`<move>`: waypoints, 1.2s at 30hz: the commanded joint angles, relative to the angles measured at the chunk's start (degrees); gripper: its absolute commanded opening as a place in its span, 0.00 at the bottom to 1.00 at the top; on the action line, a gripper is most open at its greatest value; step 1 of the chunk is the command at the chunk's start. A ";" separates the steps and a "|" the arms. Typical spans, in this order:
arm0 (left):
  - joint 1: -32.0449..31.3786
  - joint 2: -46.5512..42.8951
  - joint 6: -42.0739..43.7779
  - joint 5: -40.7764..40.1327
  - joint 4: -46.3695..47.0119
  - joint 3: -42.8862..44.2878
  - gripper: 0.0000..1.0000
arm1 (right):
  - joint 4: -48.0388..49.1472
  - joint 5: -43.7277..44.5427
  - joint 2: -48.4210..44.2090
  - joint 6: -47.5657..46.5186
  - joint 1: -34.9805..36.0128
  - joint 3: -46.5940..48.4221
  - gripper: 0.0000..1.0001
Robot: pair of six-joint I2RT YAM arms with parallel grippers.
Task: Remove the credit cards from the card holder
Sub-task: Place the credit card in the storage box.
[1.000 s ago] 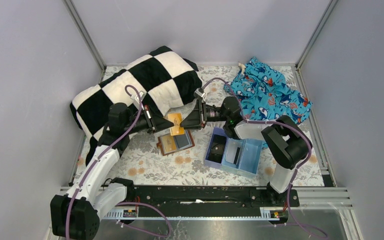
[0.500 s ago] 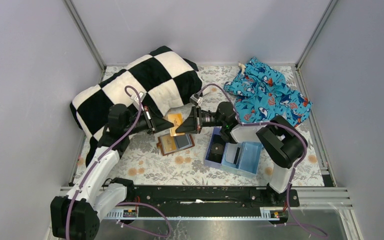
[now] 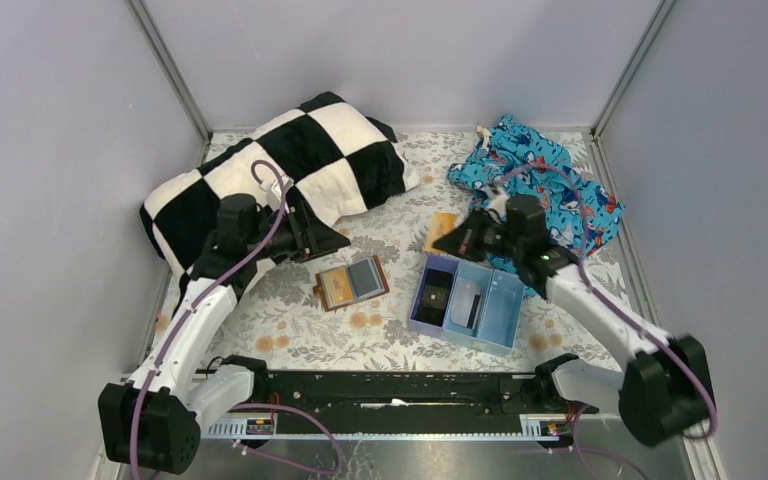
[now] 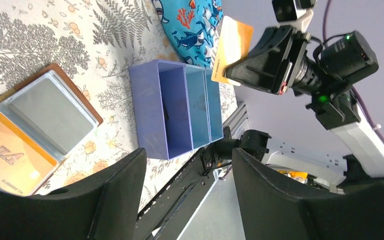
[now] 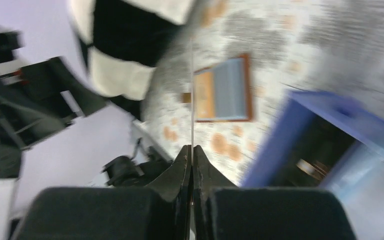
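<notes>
The brown card holder (image 3: 351,283) lies open on the floral cloth, with an orange credit card (image 4: 10,160) in one pocket and a grey-blue pocket beside it. My right gripper (image 3: 454,239) is shut on another orange-gold credit card (image 3: 442,231), held in the air above the far left corner of the blue tray. In the right wrist view that card (image 5: 192,90) shows edge-on between the shut fingers (image 5: 184,165). My left gripper (image 3: 332,241) hangs open and empty left of the holder, by the pillow. A pale card is in the middle compartment of the tray.
A light blue three-compartment tray (image 3: 500,310) sits right of the holder, with a black item (image 3: 434,296) in its left compartment. A black-and-white checkered pillow (image 3: 290,165) lies at the back left. Blue shark-print cloth (image 3: 540,185) lies at the back right.
The two grippers met over the holder with the orange card. My left gripper let go and opened; my right gripper shut on the card and carried it right, over the tray.
</notes>
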 commanded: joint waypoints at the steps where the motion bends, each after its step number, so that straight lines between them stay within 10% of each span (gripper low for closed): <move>1: 0.33 1.43 2.76 -0.72 0.62 3.29 0.68 | -32.99 12.65 -13.25 -11.67 -6.43 -2.39 0.00; 9: 0.33 3.60 4.15 0.58 2.38 2.55 0.68 | -53.01 25.40 -21.93 -11.88 -7.61 -2.16 0.00; 36: 0.34 6.89 3.32 3.37 8.38 -1.10 0.68 | -63.99 31.86 -21.88 -12.23 -7.61 0.94 0.00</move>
